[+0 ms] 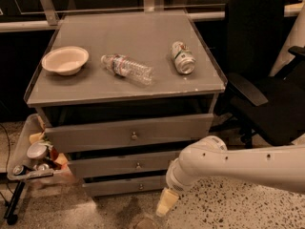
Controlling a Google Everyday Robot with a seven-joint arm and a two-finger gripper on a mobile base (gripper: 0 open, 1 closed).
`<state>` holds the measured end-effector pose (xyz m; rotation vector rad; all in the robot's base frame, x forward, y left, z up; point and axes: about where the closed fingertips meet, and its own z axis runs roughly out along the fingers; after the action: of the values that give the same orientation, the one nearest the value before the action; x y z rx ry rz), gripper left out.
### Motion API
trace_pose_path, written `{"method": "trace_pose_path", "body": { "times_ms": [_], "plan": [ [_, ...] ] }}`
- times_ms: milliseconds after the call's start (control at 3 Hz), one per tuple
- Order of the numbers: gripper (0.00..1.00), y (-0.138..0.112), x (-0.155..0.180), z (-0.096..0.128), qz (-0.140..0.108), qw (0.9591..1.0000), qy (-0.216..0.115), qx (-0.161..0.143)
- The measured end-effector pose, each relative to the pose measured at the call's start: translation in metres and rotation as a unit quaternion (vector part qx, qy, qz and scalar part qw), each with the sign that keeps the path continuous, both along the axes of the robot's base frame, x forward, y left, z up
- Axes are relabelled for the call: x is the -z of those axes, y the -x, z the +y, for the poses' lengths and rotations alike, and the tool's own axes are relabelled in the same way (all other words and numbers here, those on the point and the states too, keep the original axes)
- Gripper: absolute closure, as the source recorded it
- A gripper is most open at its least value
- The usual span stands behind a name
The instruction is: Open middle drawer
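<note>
The middle drawer is the grey front between a taller drawer above and a slim drawer below. It has one small round metal knob at its centre, and none of its inside shows. My gripper hangs at the end of the white arm, low and in front of the cabinet's right side. It points down at the floor, below and to the right of the knob, and touches no drawer.
On the cabinet top lie a white bowl, a plastic bottle on its side and a can. A black office chair stands to the right. A cluttered tray on a stand is at the left.
</note>
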<state>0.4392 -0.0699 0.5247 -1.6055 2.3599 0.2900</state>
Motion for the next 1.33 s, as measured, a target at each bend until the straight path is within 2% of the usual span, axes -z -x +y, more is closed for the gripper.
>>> {"method": "trace_pose_path", "body": {
  "times_ms": [333, 667, 1000, 1333],
  "plan": [
    [0.0, -0.025, 0.039, 0.001, -0.025, 0.9987, -0.016, 0.041],
    [0.0, -0.057, 0.051, -0.007, -0.059, 0.9961, -0.022, 0.062],
    [0.0, -0.083, 0.054, -0.012, -0.085, 0.9938, -0.022, 0.069],
    [0.0, -0.101, 0.067, -0.007, -0.094, 0.993, -0.026, 0.066]
  ]
}}
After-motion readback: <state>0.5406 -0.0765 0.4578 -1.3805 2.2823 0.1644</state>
